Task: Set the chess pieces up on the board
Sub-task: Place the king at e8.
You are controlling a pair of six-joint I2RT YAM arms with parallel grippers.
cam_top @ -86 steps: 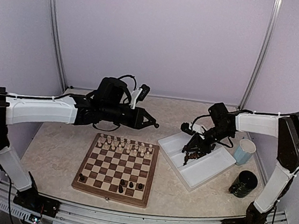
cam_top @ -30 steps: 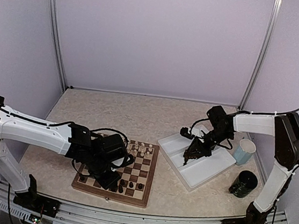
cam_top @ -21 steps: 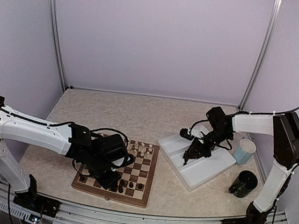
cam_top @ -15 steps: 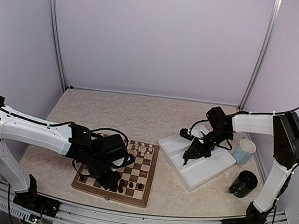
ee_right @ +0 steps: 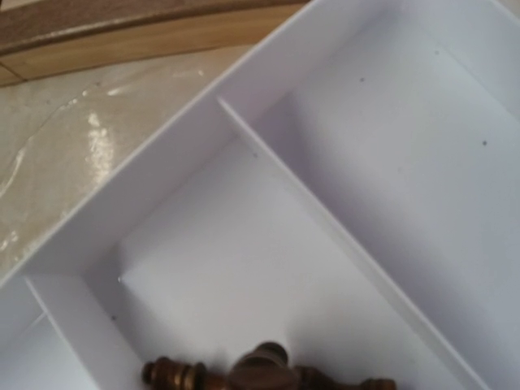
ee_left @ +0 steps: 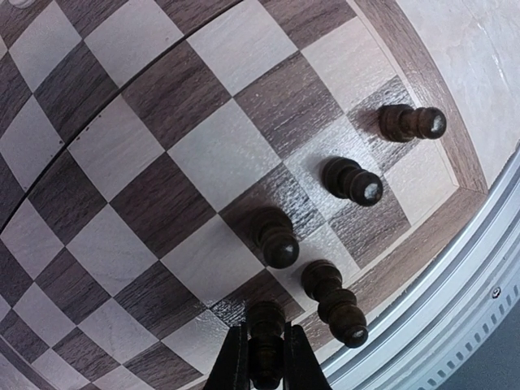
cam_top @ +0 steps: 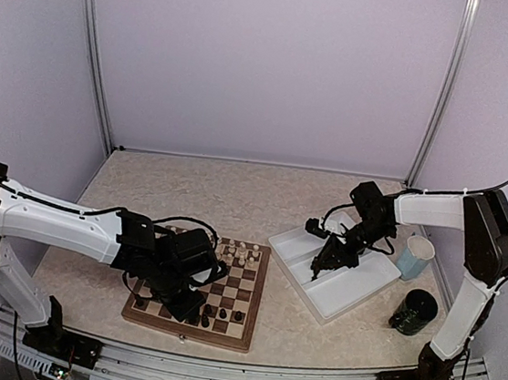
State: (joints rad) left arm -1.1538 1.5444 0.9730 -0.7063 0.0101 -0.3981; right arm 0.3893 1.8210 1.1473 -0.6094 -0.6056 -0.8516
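Note:
The board [cam_top: 230, 332] lies at front centre. Cream chess pieces [cam_top: 243, 253] stand on its far rows, and a few dark pieces [cam_top: 223, 314] stand near its front edge. My left gripper [cam_top: 192, 310] is low over the board's front edge. In the left wrist view it [ee_left: 266, 331] is shut on an upright dark piece [ee_left: 266, 318], whose base is at a dark square. Several other dark pieces [ee_left: 351, 179] stand beside it. My right gripper [cam_top: 318, 269] reaches down into the white tray [cam_top: 356, 298]. Dark pieces [ee_right: 268, 375] lie in the tray compartment just below it. Its fingers are not visible.
A pale blue cup [cam_top: 416, 256] and a dark cup [cam_top: 416, 311] stand right of the tray. The tray has dividers [ee_right: 325, 203] between its compartments. The table's metal front rail [ee_left: 455, 292] runs close to the board's near edge.
My left arm swung from behind the board to its front edge and is still moving slightly there. My right gripper dipped slightly lower into the tray.

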